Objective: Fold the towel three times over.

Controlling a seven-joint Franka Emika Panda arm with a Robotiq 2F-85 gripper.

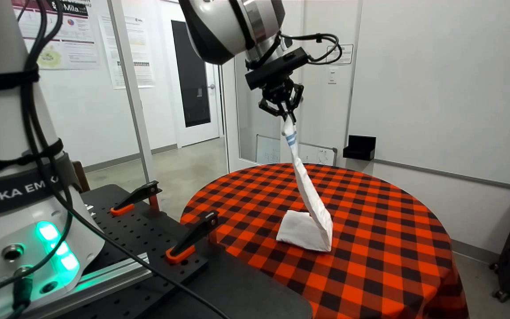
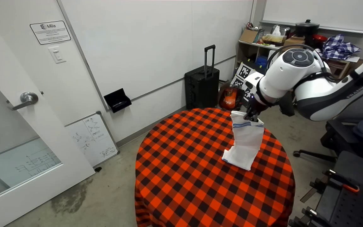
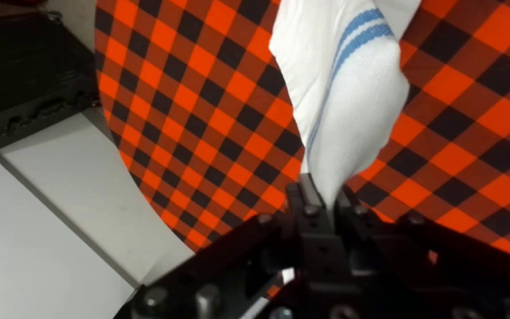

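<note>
One end of the towel (image 2: 247, 140), the one with the blue stripes, is pinched in the tool (image 3: 328, 197), whose fingers press together on a narrow gather of cloth. The tool hangs well above the checked worktop (image 1: 383, 241), and the towel runs down from it, long axis steep but slanting, to a crease resting there. In an exterior view the flat part (image 1: 297, 228) stretches from this crease toward the left of the picture, and the tool stands to that same side, so the raised length leans back over it (how squarely, these angles do not settle). The next fold seems to turn on this: the tool probably has to descend on the flat part's side of the crease, laying the striped end over it.
</note>
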